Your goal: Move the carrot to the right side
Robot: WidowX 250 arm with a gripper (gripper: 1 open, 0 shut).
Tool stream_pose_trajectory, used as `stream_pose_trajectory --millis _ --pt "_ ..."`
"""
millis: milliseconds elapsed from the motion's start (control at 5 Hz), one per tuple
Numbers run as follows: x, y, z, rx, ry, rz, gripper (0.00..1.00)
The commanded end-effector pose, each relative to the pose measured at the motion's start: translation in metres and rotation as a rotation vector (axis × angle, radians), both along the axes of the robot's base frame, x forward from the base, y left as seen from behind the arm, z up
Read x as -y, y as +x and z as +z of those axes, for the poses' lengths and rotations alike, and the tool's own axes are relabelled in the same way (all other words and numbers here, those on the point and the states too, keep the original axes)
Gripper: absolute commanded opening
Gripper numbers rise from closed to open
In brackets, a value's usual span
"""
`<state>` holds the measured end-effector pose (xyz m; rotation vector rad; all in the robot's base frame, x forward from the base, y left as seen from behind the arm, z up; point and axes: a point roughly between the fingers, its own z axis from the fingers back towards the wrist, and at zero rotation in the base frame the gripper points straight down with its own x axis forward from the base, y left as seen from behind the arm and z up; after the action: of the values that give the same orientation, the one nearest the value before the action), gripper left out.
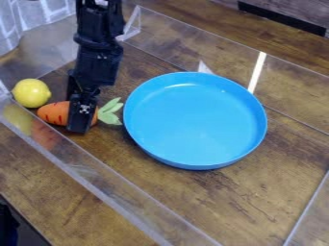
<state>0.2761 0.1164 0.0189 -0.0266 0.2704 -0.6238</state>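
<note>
The carrot [54, 113] is a small orange toy with a green leafy top [111, 111], lying on the wooden table left of the blue plate. My black gripper [81, 113] points down over the carrot's middle. Its jaws stand open, astride the carrot, and one dark finger [80, 116] covers part of the orange body. I cannot tell whether the fingers touch the carrot.
A round yellow lemon [31, 92] sits just left of the carrot. A large blue plate [244, 144] fills the middle of the table. Bare wood lies to the plate's right and toward the front.
</note>
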Motion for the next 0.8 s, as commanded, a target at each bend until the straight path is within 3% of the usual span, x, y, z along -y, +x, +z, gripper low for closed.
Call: stream_pose_trajectory --millis 0,600 --pt "-0.0057 -0.0001 -0.0012 0.004 -0.009 0.027 1.0" --pt "-0.0049 0.0007 -0.0011 -0.003 -0.025 0.042 1.0"
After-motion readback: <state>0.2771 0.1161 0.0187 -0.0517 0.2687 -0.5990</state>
